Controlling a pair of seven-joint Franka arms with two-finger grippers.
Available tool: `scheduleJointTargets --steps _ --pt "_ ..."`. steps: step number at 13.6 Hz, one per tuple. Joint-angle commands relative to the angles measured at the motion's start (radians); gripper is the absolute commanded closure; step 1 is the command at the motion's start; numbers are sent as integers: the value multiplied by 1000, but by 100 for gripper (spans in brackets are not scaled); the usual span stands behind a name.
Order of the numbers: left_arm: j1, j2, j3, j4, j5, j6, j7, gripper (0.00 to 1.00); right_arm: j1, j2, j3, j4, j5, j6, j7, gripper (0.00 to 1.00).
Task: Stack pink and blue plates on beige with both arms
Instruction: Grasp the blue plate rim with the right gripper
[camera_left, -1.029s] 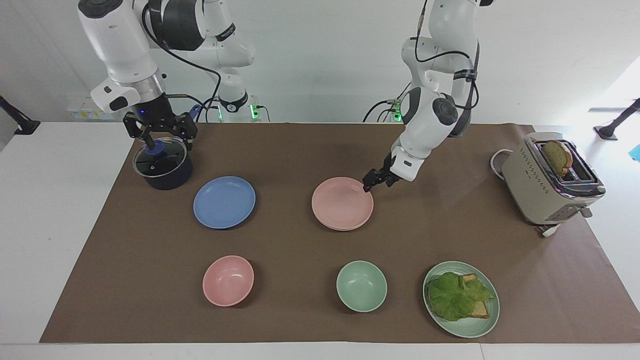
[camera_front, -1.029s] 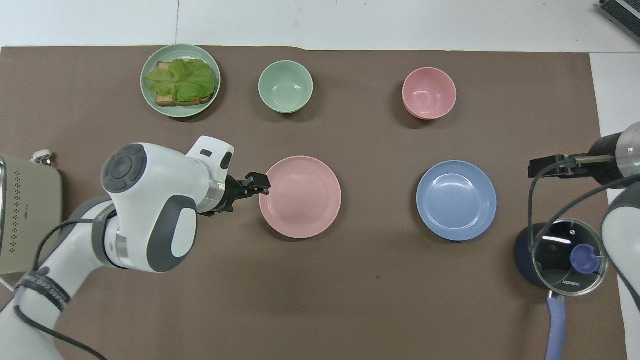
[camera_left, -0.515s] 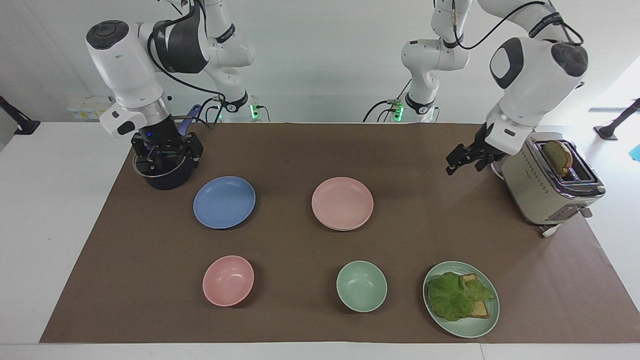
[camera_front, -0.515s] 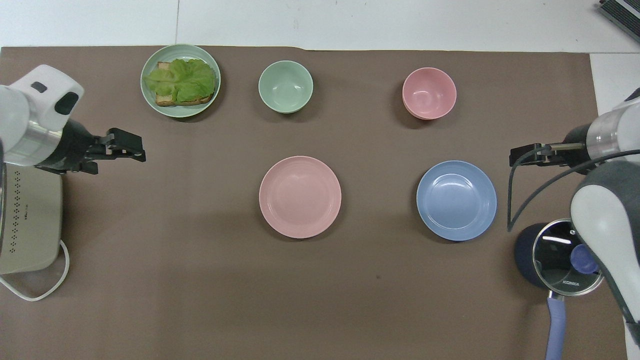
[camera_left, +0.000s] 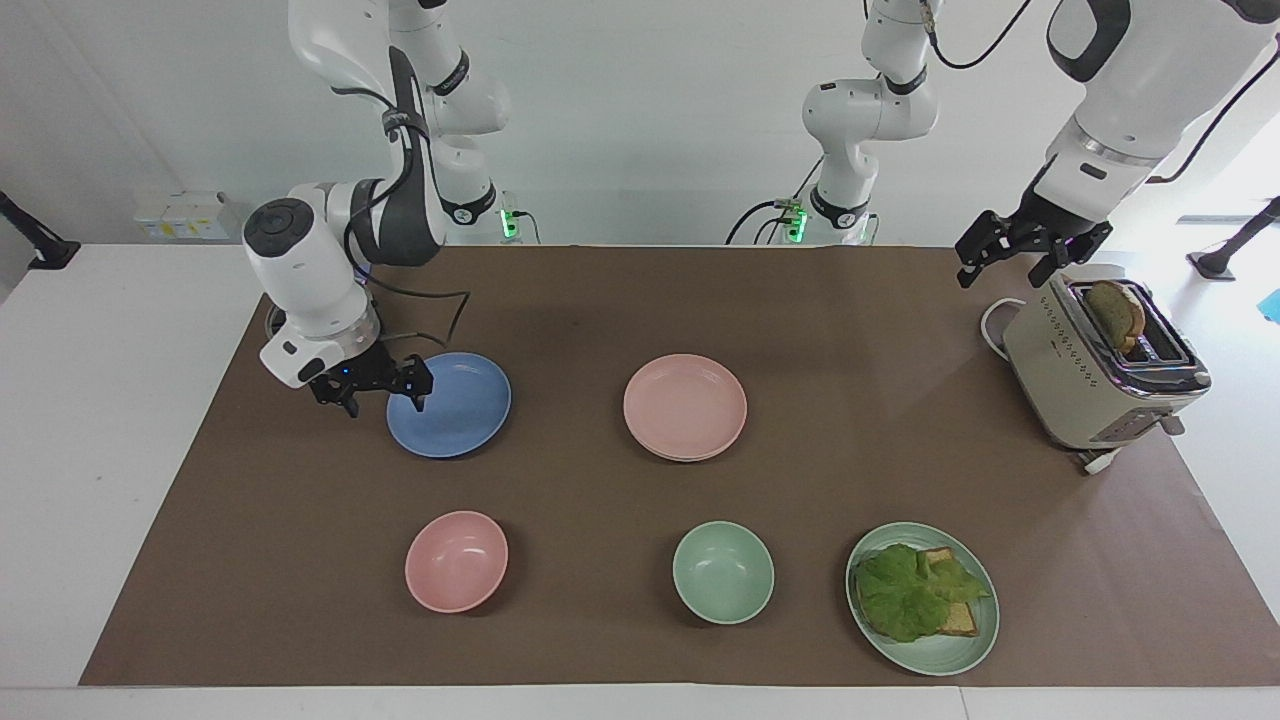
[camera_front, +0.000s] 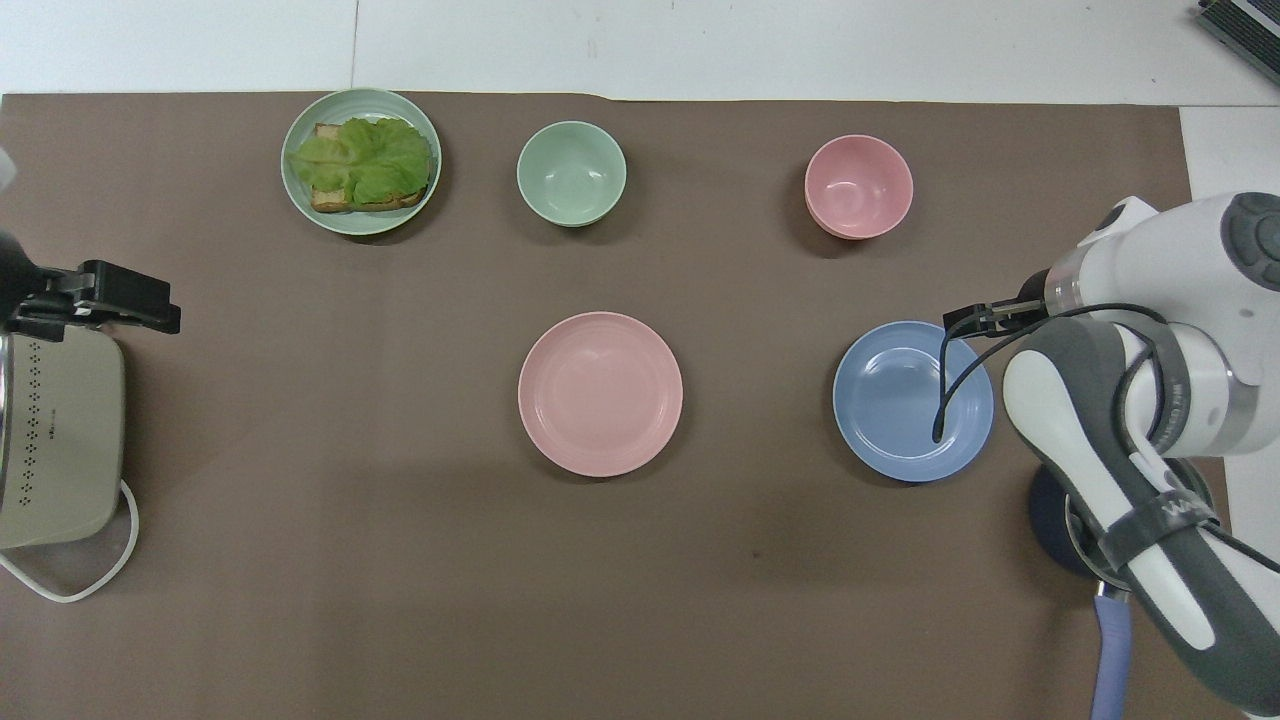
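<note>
Right claw (camera_left: 382, 388), fingers spread, sits low at the blue plate (camera_left: 455, 405) rim, seemingly to grasp it; left claw (camera_left: 1030, 250), also spread, waits above the toaster (camera_left: 1090, 370); pink plate (camera_left: 685, 405) already covers the beige one.

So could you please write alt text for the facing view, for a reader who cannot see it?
The right gripper, open, sits low at the rim of the blue plate, which lies beside the pink plate stacked on the beige plate. The left gripper, open and empty, hangs above the toaster.
</note>
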Motion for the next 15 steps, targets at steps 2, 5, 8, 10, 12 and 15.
scheduleJointTargets --steps 2,5,8,10,12,15 --pt "7 -18 -7 -5 14 -11 11 0 -28 5 3 -90 22 89 -61 0" --pt "30 -18 -5 -5 18 -21 11 0 -32 51 3 -101 22 127 -61 0" --pt "30 -18 -5 -5 18 -19 11 0 -32 51 3 -101 23 124 -58 67" --pt "30 -18 -5 -5 18 -21 11 0 -32 51 3 -101 23 117 -40 100" --pt "30 -18 -5 -5 18 -21 11 0 -32 54 3 -97 23 115 -28 100" --pt "30 -18 -5 -5 18 -21 11 0 -31 54 3 -87 23 107 -26 100"
